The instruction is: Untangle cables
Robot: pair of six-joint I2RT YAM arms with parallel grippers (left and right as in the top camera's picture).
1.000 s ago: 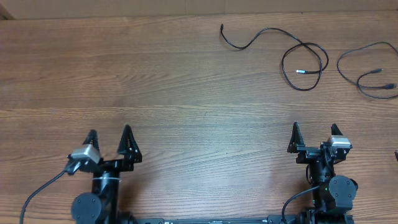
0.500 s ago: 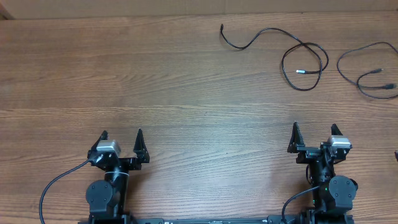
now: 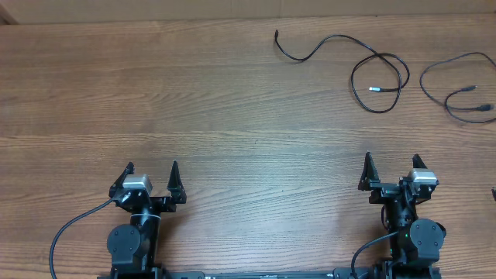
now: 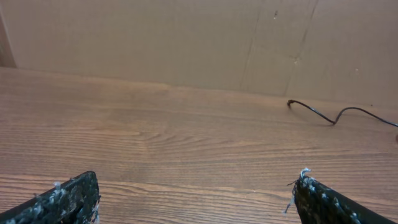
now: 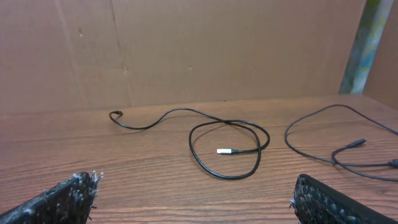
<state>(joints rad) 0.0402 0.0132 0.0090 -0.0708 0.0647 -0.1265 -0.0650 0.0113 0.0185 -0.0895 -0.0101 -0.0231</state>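
Your brown wood-grain table [image 3: 232, 101] runs back to a plain cardboard wall [image 4: 155, 43]. Over the last second only 1 thing moved: the left gripper [image 3: 151, 166], which sat further left and skewed, swung right and squared up. It has held there for the last half second. Its jaws stand wide apart with nothing between them. The right gripper [image 3: 392, 158] has not shifted, and it too is spread wide and empty. Both sit at the near edge, well apart from the cables, so I judge you are parked, not mid-reach.

The 2 cables have not stirred. The first thin black cable [image 3: 353, 80] lies at the far side, right of centre, its long axis running left to right. 1 plug end points toward the far edge at its left. The other end closes into a single loop with the silver-tipped plug inside, tip facing left. The second thin black cable [image 3: 422, 79] lies just right of it, apart, curving off the right edge. They do not cross, so only that loop looks left to open.
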